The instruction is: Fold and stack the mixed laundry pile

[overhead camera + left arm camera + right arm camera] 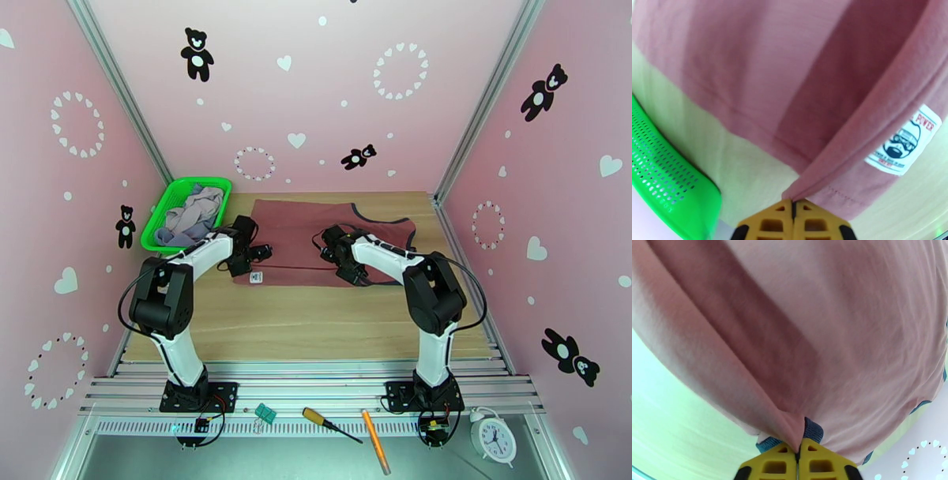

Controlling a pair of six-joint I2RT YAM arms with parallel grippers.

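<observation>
Pinching the rust-red top spread on the wooden table, left gripper and right gripper both clamped closed on its fabric.

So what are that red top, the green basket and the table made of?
The red top looks like soft matte knit cloth: it drapes, folds, and has a stitched hem. The green basket seems glossy moulded plastic, pierced with rows of small holes. The table shows pale wood grain, perhaps wood or laminate.
</observation>
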